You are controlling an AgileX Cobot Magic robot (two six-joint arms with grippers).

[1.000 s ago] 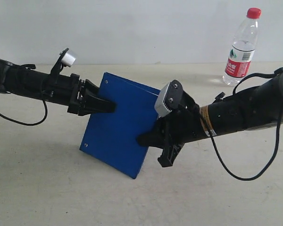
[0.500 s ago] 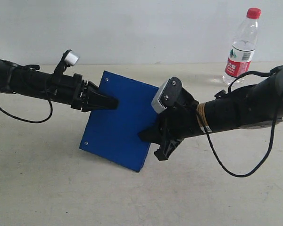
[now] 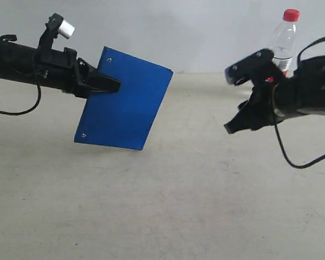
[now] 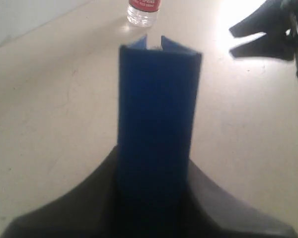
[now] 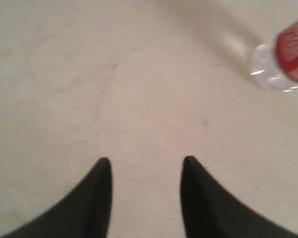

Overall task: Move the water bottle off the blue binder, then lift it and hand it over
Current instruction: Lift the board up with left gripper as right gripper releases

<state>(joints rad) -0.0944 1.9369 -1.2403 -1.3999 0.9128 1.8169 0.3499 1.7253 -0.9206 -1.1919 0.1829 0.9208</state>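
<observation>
The blue binder [image 3: 124, 103] hangs tilted in the air at the left, clear of the table. My left gripper [image 3: 111, 85] is shut on its upper left edge. The left wrist view shows the binder [image 4: 156, 109] edge-on between the dark fingers [image 4: 89, 198]. The water bottle [image 3: 284, 38] stands upright on the table at the back right, red cap up, its lower part hidden behind my right arm. My right gripper [image 3: 230, 127] is open and empty, apart from the binder, in front of the bottle. In the right wrist view the bottle [image 5: 288, 57] lies beyond the spread fingertips [image 5: 104, 166].
The beige table [image 3: 195, 206] stretches below and between both arms. A pale wall [image 3: 195, 27] closes the back. Black cables [image 3: 292, 160] dangle from each arm. The left wrist view also catches the bottle base [image 4: 143, 10] and the right gripper [image 4: 248, 39].
The right gripper let go of the binder, opened and drew back to the right. The left gripper closed on the binder and carried it up and left.
</observation>
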